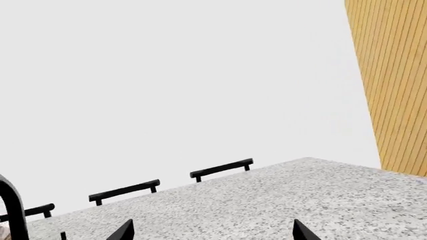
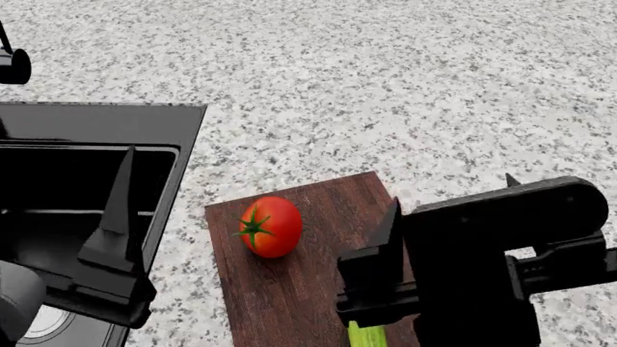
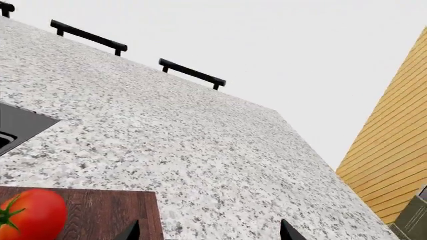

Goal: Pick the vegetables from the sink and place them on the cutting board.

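The tomato (image 2: 270, 226) sits on the cutting board (image 2: 318, 210), toward the board's 10 o'clock corner in the head view, its green stem star turned to about 8 o'clock. In the right wrist view it shows again at the frame's edge (image 3: 32, 214), resting on the board (image 3: 110, 212). The cucumber (image 2: 366, 335) appears only as a short yellow-green stub at 6 o'clock of the head view, over the board and directly beneath the right gripper (image 2: 386, 238); whether it rests on the wood or touches the gripper cannot be told. The right wrist view shows that gripper's two dark fingertips (image 3: 130, 231) spread wide with only counter between them, so its jaws stand apart.

The sink (image 2: 106, 130) lies at 9 o'clock of the board, just beside it, a strip of speckled grey counter (image 2: 405, 94) between them. Part of a silver drain (image 2: 43, 324) shows at 7 o'clock. The left gripper (image 2: 121, 231) hangs over the basin; its jaws are apart, both tips (image 1: 123, 231) showing well separated in the left wrist view, nothing between them.

Beyond the counter's far edge stand black bar handles (image 1: 221, 169), and a wood-slatted yellow wall (image 1: 393, 85) rises at its side.
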